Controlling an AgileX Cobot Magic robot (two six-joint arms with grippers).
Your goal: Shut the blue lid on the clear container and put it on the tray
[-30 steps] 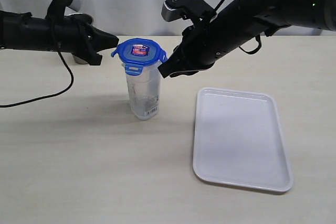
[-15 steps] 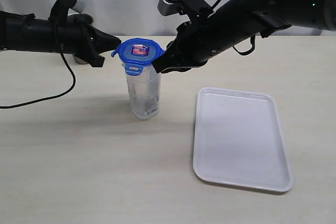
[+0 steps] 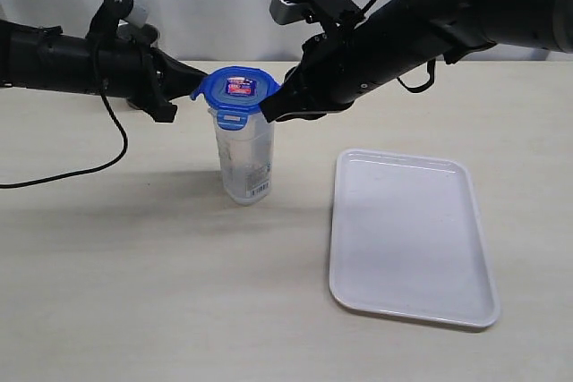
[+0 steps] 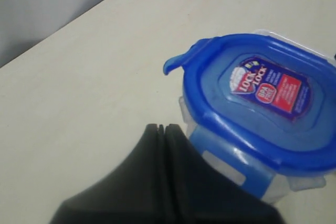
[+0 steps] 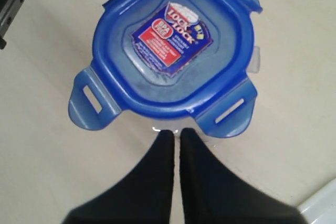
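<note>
The clear container (image 3: 244, 157) stands upright on the table with the blue lid (image 3: 238, 88) sitting on top. My left gripper (image 3: 200, 80) is shut, its tip against the lid's left edge. In the left wrist view the shut gripper (image 4: 163, 128) rests beside a folded-down flap (image 4: 227, 157), while another flap (image 4: 181, 61) sticks up. My right gripper (image 3: 269, 114) is shut too, its tip at the lid's right rim. In the right wrist view that gripper (image 5: 176, 132) sits just below the lid (image 5: 173, 45), between two flaps (image 5: 90, 103) that splay outward. The white tray (image 3: 407, 239) lies to the right, with nothing on it.
A black cable (image 3: 94, 164) trails across the table at the left. Both dark arms reach in above the table from the back corners. A white curtain hangs behind the table.
The left gripper has pushed rightward up to the lid's left edge. The right gripper has moved left and in towards the lid's right rim. The container has stayed put.
</note>
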